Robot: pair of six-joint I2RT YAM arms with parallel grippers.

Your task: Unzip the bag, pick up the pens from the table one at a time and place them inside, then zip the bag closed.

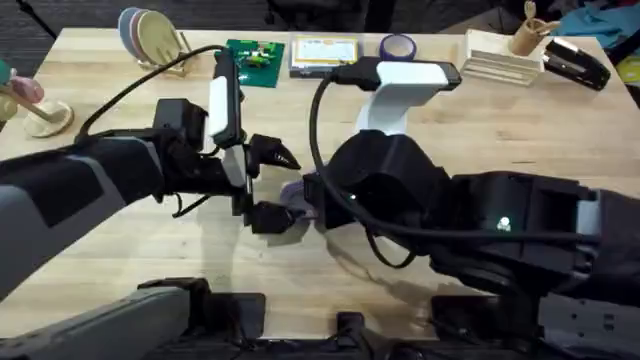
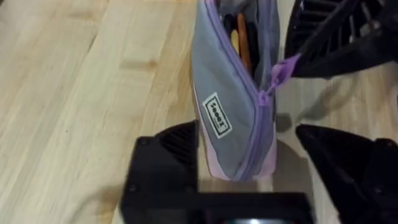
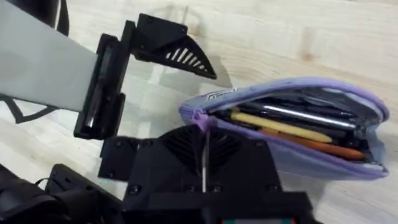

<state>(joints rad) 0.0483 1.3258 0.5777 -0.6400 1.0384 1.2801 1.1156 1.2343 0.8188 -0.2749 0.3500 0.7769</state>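
The big wooden table (image 1: pixel 520 120) holds the purple bag (image 3: pixel 292 134) at mid-frame overhead. The bag gapes open, pens (image 3: pixel 280 124) inside. The left gripper (image 2: pixel 249 171) is spread wide around the bag's end. The right gripper (image 3: pixel 204 146) pinches the zipper pull (image 2: pixel 283 67).

Worktop (image 1: pixel 520 110) is pale butcher-block, plank grain running lengthwise — evenly lit, soft shadows. Far edge is cluttered: round pastel plates (image 1: pixel 150 35) upright in a rack at far left, a green board (image 1: pixel 255 58) next to them, a yellow-faced flat box (image 1: pixel 323 54), a purple tape roll (image 1: pixel 397 46). Far right — a stack of light wooden trays (image 1: pixel 500 60) with a wooden cup of utensils on it, and a black stapler (image 1: pixel 575 62). Left edge has a wooden peg toy (image 1: pixel 30 105). Beyond the worktop the floor is dark (image 1: pixel 40 20).
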